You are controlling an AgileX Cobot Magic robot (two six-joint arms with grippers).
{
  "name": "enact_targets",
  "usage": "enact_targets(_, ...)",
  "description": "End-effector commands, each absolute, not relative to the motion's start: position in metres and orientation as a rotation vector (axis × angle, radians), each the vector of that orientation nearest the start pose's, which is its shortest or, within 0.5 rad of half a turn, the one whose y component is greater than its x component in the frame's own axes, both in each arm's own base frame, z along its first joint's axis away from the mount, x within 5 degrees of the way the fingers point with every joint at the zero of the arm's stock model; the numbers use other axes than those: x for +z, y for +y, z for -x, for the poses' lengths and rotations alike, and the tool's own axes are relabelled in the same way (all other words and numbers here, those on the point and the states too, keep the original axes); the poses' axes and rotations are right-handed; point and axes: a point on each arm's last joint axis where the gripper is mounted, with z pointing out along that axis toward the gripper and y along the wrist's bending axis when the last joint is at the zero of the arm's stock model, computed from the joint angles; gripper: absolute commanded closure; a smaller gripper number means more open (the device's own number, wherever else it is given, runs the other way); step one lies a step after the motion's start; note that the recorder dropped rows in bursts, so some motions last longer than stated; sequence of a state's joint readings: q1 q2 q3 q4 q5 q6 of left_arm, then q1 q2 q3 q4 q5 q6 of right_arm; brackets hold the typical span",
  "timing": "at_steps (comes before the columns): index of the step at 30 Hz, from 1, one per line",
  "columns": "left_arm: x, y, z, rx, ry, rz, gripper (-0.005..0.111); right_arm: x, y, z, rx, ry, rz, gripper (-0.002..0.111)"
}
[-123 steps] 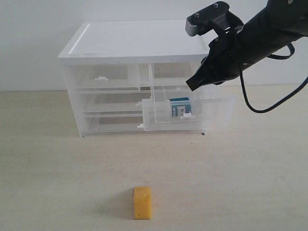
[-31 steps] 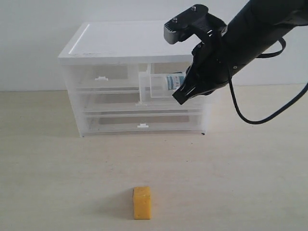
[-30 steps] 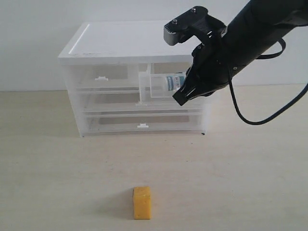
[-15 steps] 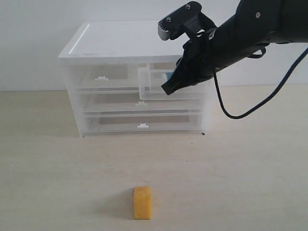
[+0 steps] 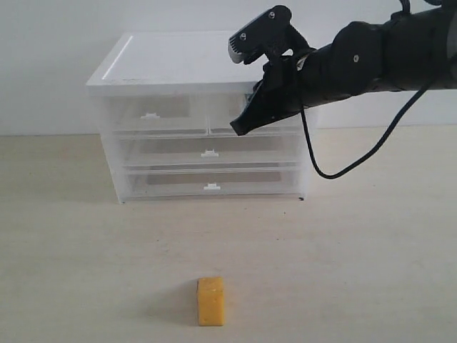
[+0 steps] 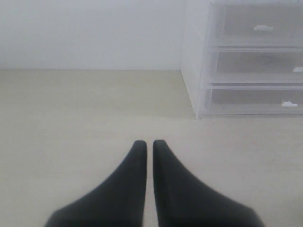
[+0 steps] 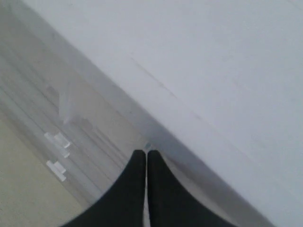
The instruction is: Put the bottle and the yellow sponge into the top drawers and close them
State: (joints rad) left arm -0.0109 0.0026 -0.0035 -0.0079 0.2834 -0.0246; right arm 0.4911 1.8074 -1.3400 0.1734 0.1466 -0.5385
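1. Rt gripper (image 5: 238, 129): fingers pinched together, holding nothing, tips at the rt top drawer (image 5: 225, 113) front. Push straight in till it's flush w/ the left top drawer (image 5: 153, 114).
2. Bottle: can't see it, the arm blocks that drawer.
3. Yellow sponge (image 5: 211, 301) sits on the table (image 5: 357, 250), well in front of the cabinet (image 5: 186, 64). The left gripper (image 6: 149, 144) is closed & empty.
4. Pale matte tabletop, plain white wall (image 5: 57, 43) behind.

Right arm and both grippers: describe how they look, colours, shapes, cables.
The right arm is matte black and bulky, with a loose black cable looping beneath and a dark block with visible screws near the wrist. The right gripper and left gripper have smooth black fingers tapering to narrow tips.
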Motion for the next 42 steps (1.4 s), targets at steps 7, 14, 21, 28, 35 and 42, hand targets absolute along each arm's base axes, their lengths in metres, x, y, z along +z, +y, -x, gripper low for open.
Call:
enact_targets(7,0.188,-0.001,-0.055,-0.037,1.761,0.025,0.102,0.287,0.177,-0.369,0.113,1.996,0.831,0.108)
enact_targets(14,0.188,-0.001,-0.055,-0.037,1.761,0.025,0.102,0.3,0.157,-0.331,0.008,2.21,1.098,0.108)
enact_targets(21,0.188,-0.001,-0.055,-0.037,1.761,0.025,0.102,0.299,0.095,-0.327,-0.319,2.522,0.969,0.108)
enact_targets(28,0.188,-0.001,-0.055,-0.037,1.761,0.025,0.102,0.312,0.011,-0.329,-0.324,2.674,0.336,0.108)
enact_targets(35,0.188,-0.001,-0.055,-0.037,1.761,0.025,0.102,0.348,-0.035,-0.3,-0.287,2.594,0.05,0.108)
enact_targets(42,0.188,-0.001,-0.055,-0.037,1.761,0.025,0.102,0.374,-0.032,-0.258,-0.259,2.329,0.004,0.108)
